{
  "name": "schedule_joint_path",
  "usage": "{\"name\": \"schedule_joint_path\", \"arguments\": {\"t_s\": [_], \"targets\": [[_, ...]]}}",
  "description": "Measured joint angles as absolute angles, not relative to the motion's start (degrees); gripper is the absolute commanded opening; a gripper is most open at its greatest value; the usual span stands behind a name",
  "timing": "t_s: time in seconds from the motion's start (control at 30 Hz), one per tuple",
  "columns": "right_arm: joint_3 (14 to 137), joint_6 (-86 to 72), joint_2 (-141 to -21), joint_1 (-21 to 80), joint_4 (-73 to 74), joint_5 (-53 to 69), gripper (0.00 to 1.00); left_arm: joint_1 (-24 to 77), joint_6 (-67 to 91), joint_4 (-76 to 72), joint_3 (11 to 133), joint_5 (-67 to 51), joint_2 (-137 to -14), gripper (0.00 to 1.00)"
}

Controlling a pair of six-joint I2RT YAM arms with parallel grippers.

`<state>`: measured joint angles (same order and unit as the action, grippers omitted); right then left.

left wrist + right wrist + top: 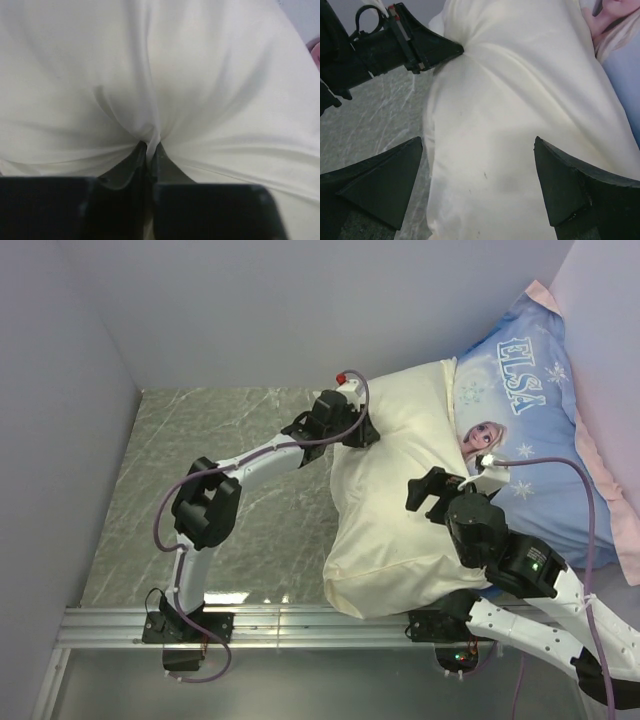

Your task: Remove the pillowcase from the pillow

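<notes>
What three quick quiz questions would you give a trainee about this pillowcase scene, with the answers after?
1. True or false: the left tool pinches a fold of the pillowcase.
2. Multiple choice: the right tool is A) open above the pillowcase, B) shut on the pillowcase.
3. Fill in: the blue pillow beside the pillowcase is printed ____.
Key: 1 true; 2 A; 3 ELSA.
</notes>
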<state>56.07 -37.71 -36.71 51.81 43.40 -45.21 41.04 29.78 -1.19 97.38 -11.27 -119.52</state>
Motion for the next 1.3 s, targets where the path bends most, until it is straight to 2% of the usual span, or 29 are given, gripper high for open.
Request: {"name": "schedule_joint_path", "arguments": {"t_s": [0.2, 0.4, 0.57, 0.7, 0.9, 1.0, 1.17, 1.3], "targets": [[54.8, -37.9, -37.3, 51.7, 42.7, -44.4, 1.00, 41.2, 32.5, -0.7, 96.6, -4.9, -117.9, 0.00], [50.2, -39.2, -41.8, 51.3, 38.8, -38.5, 0.99, 41.6, 37.8, 4.1, 87.0, 10.7, -105.6, 0.00], [46.5, -40.0, -51.1, 49.5, 32.3, -31.5, 0.98, 40.6, 40.4, 9.0, 76.2, 21.5, -91.8, 0.00], [48.0, -39.6, -64.7, 43.7, 23.2, -22.8, 0.94, 38.7, 41.6, 12.3, 71.5, 26.6, -83.9, 0.00], [60.1, -36.9, -80.4, 41.2, 18.7, -17.2, 0.94, 31.9, 42.7, 13.3, 66.3, 28.6, -80.6, 0.00], [63.5, -35.5, -82.0, 40.9, 18.7, -15.9, 0.94, 29.4, 43.8, 12.6, 63.5, 28.2, -79.9, 0.00], [72.4, -33.0, -85.0, 39.9, 20.7, -13.8, 0.93, 22.9, 48.0, 9.3, 58.5, 21.0, -76.7, 0.00], [72.9, -32.8, -82.7, 40.4, 20.2, -14.6, 0.92, 18.7, 49.8, 7.5, 58.5, 17.3, -78.2, 0.00]]}}
